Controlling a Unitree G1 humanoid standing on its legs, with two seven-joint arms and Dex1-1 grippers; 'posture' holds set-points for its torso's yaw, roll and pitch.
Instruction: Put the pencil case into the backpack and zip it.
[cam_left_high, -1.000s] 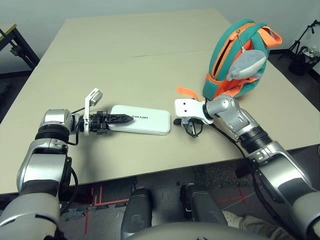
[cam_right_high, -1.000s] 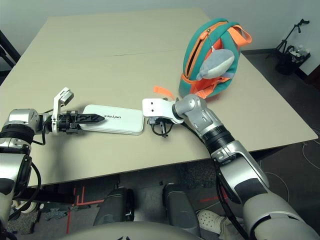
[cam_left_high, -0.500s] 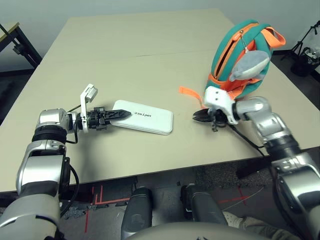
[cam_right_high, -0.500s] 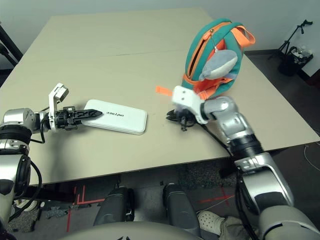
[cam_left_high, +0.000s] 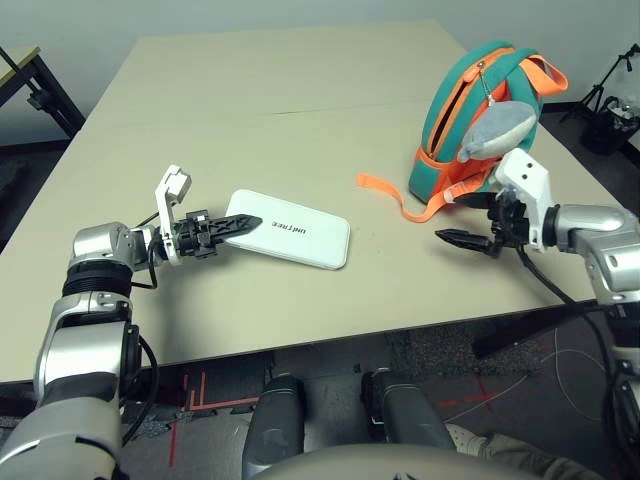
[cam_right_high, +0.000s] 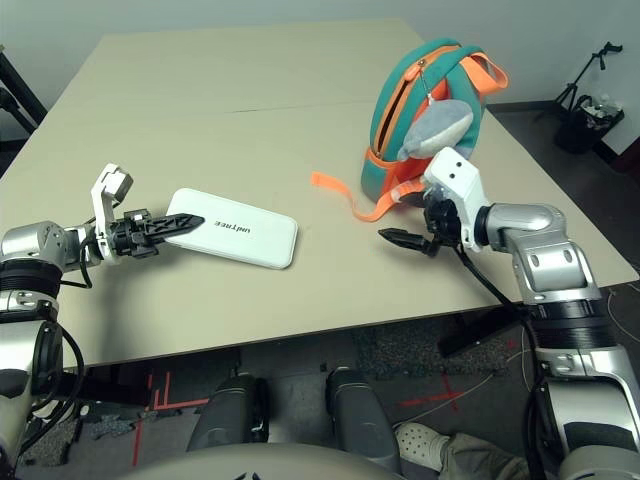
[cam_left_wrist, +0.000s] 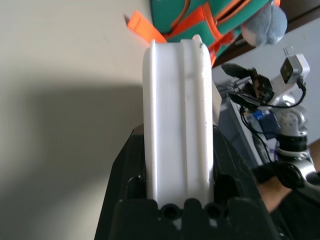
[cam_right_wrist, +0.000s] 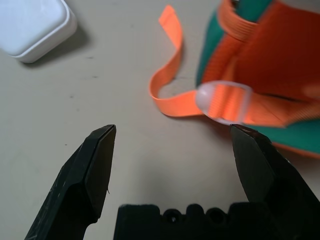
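The white pencil case (cam_left_high: 290, 240) is held just above the tan table, left of centre. My left gripper (cam_left_high: 238, 224) is shut on its left end; in the left wrist view the case (cam_left_wrist: 177, 100) sits clamped between the two black fingers (cam_left_wrist: 131, 165). The teal and orange backpack (cam_left_high: 480, 110) stands upright at the right with its zip open and a grey plush shark (cam_left_high: 497, 125) hanging on it. My right gripper (cam_left_high: 455, 220) hovers open just in front of the backpack, holding nothing. In its wrist view (cam_right_wrist: 172, 131) the wide-apart fingers frame bare table, with the backpack at the upper right.
A loose orange strap (cam_left_high: 385, 192) trails from the backpack onto the table toward the case. The table's front edge (cam_left_high: 300, 345) runs close below both grippers. A dark stand (cam_left_high: 610, 100) is on the floor at the far right.
My right gripper has swung right, from beside the case's right end to in front of the backpack, and has opened. My left gripper has closed on the case and turned it slightly.
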